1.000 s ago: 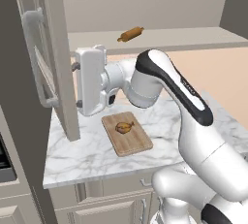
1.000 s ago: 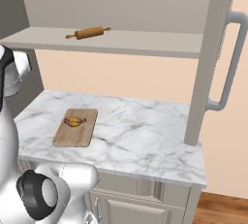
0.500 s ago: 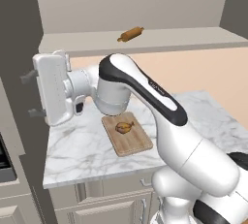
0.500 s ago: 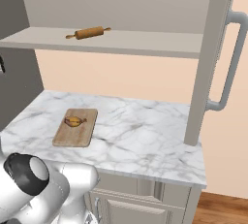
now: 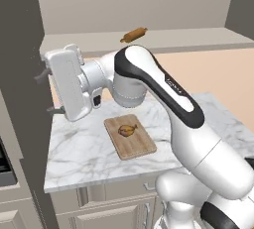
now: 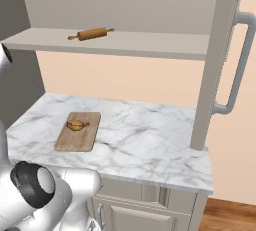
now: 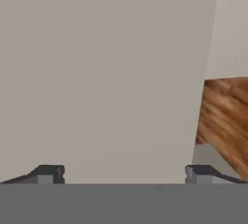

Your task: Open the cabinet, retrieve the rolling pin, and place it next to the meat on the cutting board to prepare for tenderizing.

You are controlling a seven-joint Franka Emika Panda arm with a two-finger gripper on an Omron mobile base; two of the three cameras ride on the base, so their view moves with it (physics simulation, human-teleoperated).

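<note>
hand (image 5: 42, 91) swung further left, cabinet (image 5: 20, 99) door wider (left one)

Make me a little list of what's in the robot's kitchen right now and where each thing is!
cabinet: both doors swung open, shelf showing
rolling pin: lying on the cabinet shelf, untouched
cutting board: flat on the marble counter
meat: on the board's far half
gripper: fingers spread wide, holding nothing, facing the left door panel
left to do: fetch the pin, set it beside the meat

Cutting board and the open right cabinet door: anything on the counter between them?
Nothing. In the right base view, bare marble counter runs from the cutting board to the cabinet door.
</note>
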